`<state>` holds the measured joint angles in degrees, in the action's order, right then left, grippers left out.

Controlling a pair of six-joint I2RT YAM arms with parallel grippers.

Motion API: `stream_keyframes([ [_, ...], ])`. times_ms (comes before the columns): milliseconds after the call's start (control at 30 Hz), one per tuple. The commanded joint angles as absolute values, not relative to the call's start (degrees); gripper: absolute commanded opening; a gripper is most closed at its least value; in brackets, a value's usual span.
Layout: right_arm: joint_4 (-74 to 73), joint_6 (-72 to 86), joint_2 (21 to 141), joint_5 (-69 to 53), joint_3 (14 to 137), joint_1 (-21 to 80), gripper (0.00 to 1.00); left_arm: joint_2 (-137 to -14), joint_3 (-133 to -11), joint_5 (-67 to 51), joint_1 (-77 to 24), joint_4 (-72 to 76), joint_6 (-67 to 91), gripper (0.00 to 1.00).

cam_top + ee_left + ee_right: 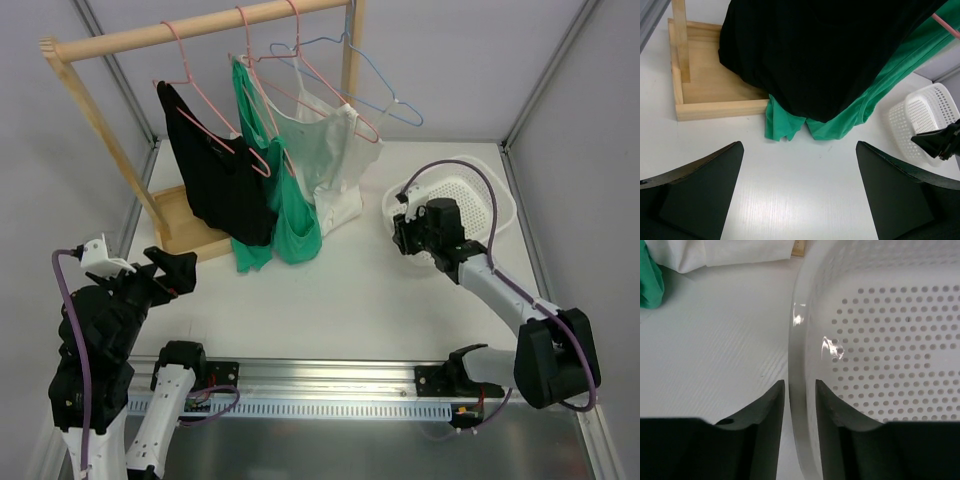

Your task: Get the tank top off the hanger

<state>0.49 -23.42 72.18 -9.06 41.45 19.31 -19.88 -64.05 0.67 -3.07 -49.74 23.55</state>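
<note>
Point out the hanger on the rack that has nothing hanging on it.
The blue hanger, at the right end of the rail. It hangs bare, while the others carry the black top, the green top and the white top.

Black fabric tank top [815,55], cut by the upper edge, hides much of the green fabric tank top [860,112]. I cannot tell whether the right gripper [800,386] touches the white perforated plastic basket [890,340] at its rim.
</note>
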Motion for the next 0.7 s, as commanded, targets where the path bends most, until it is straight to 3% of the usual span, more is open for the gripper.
stream_keyframes([
  [0, -1.7, -22.4, 69.6, -9.3, 41.8, 19.2, 0.37, -19.2, -63.2, 1.5, -3.5, -47.5, 24.4, 0.99],
  [33, -2.3, -22.2, 69.5, -9.5, 42.4, 19.2, 0.44, -19.3, -63.2, 1.4, -3.6, -47.5, 24.5, 0.99],
  [133, -4.4, -20.8, 68.0, -9.5, 45.1, 19.2, 0.52, -20.1, -63.6, 1.2, -3.6, -47.3, 24.0, 0.99],
  [200, -5.5, -20.4, 66.1, -8.8, 46.8, 19.3, 0.64, -21.2, -64.4, 1.1, -3.6, -47.3, 23.2, 0.99],
  [467, -13.9, -18.9, 59.9, -10.4, 58.2, 25.3, 0.68, -23.7, -67.1, 2.9, -3.6, -47.3, 22.4, 0.99],
  [667, -15.5, -14.5, 57.9, -3.4, 68.2, 29.8, 0.82, -25.1, -68.6, 3.2, -3.6, -47.1, 24.5, 0.99],
])
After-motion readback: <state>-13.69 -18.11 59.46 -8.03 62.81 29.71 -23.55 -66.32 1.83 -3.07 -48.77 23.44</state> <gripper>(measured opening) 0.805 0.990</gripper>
